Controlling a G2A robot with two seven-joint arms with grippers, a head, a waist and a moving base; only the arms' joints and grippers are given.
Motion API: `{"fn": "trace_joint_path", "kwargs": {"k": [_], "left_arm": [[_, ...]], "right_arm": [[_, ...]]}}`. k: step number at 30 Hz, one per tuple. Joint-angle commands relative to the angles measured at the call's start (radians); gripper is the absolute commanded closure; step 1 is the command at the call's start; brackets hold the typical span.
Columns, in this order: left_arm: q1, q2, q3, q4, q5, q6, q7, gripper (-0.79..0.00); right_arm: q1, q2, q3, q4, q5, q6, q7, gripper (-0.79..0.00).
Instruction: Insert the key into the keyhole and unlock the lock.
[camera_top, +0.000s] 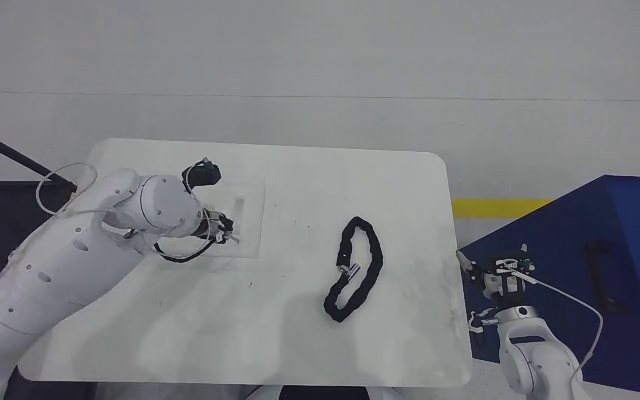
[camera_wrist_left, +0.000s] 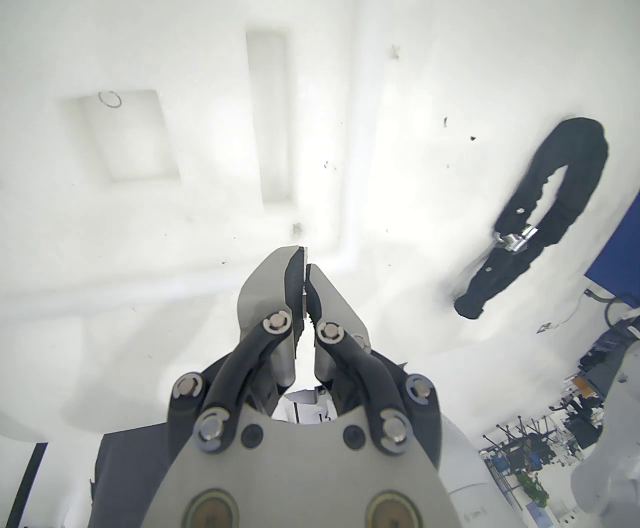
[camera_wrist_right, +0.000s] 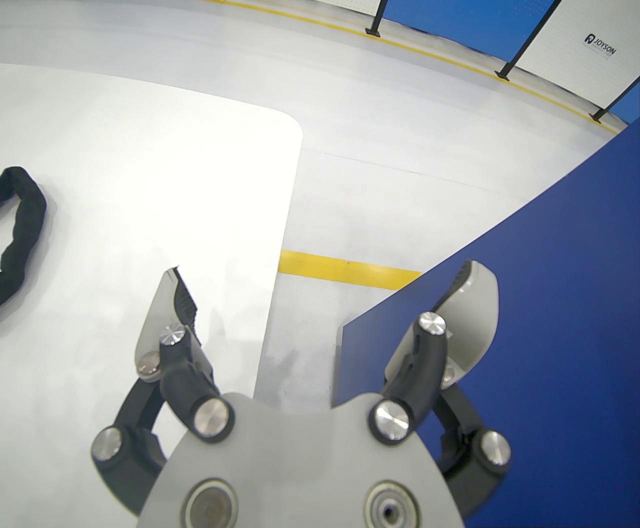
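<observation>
Table (camera_top: 400, 190): white, with rounded corners; it carries the tray and the lock.
Blue panel (camera_wrist_right: 525, 250): stands off the table's right edge, on the floor.
Tray (camera_top: 250, 200): white with shallow rectangular recesses, on the left part of the table, under the left arm.
Lock (camera_top: 353, 268): a black sleeved chain lying flat in a long loop at mid-table, right of the tray. Its ends meet at a silver metal piece on the side of the loop toward the tray. It lies between the two grippers, well apart from both, and nothing touches it.
Right gripper (camera_wrist_right: 320, 269): just beyond the table's right edge. Its jaws are spread wide and hold nothing; one finger is over the table rim and the other in front of the blue panel.
Left gripper (camera_wrist_left: 305, 260): over the tray, pointing down. Its jaws are pressed almost together, pinching a thin grey strip.
Key (camera_wrist_left: 304, 302): that strip, as far as can be told; only a narrow edge shows between the pads. It is far from the lock's metal piece.
Ring (camera_wrist_left: 110, 98): small and thin, in one tray recess, apart from the jaws.
</observation>
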Motion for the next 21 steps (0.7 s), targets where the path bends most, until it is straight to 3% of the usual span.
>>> {"fn": "trace_joint_path", "kwargs": {"k": [1, 3, 4, 8, 12, 17, 21], "left_arm": [[0.010, 0.029, -0.038, -0.033, -0.070, 0.009, 0.009, 0.000], [0.037, 0.057, -0.102, -0.061, -0.137, -0.007, 0.009, 0.000], [0.063, 0.071, -0.138, -0.065, -0.181, -0.058, 0.013, 0.000], [0.204, 0.132, -0.303, -0.006, -0.357, -0.336, 0.088, 0.000], [0.370, 0.184, -0.451, 0.085, -0.544, -0.681, 0.108, 0.000], [0.542, 0.218, -0.571, 0.190, -0.722, -0.997, 0.082, 0.000], [0.628, 0.231, -0.632, 0.268, -0.865, -1.162, -0.034, 0.000]], "right_arm": [[0.000, 0.000, 0.000, 0.000, 0.000, 0.000, 0.000, -0.785], [0.000, 0.000, 0.000, 0.000, 0.000, 0.000, 0.000, -0.785], [0.000, 0.000, 0.000, 0.000, 0.000, 0.000, 0.000, -0.785], [0.000, 0.000, 0.000, 0.000, 0.000, 0.000, 0.000, -0.785], [0.000, 0.000, 0.000, 0.000, 0.000, 0.000, 0.000, -0.785], [0.000, 0.000, 0.000, 0.000, 0.000, 0.000, 0.000, -0.785], [0.000, 0.000, 0.000, 0.000, 0.000, 0.000, 0.000, -0.785]]}}
